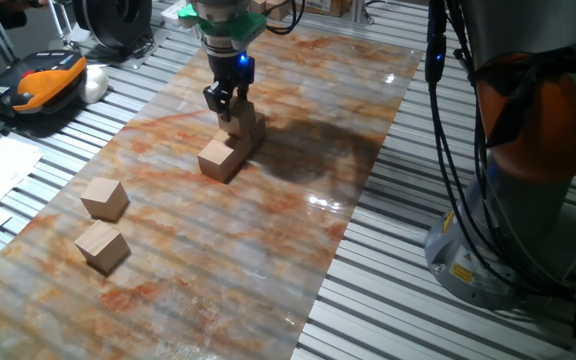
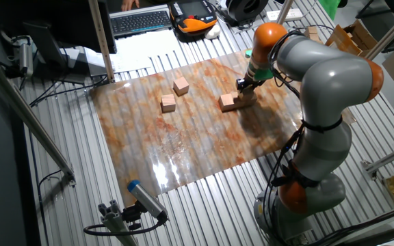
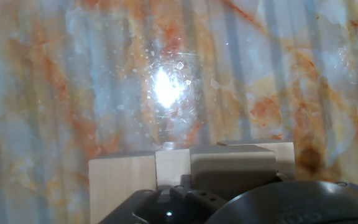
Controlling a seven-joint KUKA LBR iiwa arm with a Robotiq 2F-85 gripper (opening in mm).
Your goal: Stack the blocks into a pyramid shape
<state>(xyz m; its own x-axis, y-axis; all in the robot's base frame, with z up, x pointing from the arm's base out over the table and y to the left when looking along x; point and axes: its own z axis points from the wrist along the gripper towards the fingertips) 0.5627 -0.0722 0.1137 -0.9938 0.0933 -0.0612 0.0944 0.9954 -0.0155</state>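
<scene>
While no writing readable, claw (image 1: 229, 112) grips block (image 1: 240, 122).

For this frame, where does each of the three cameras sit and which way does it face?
One fixed view: low at the mat's near end, looking along it; shows the gripper over the pile and the arm's base at right.
The other fixed view: high to one side, looking down; shows the whole arm.
Hand view: on the hand, looking down past the jaws at blocks.
Both fixed views share the two loose blocks.

two fixed views from different sides, one close hand view
</scene>
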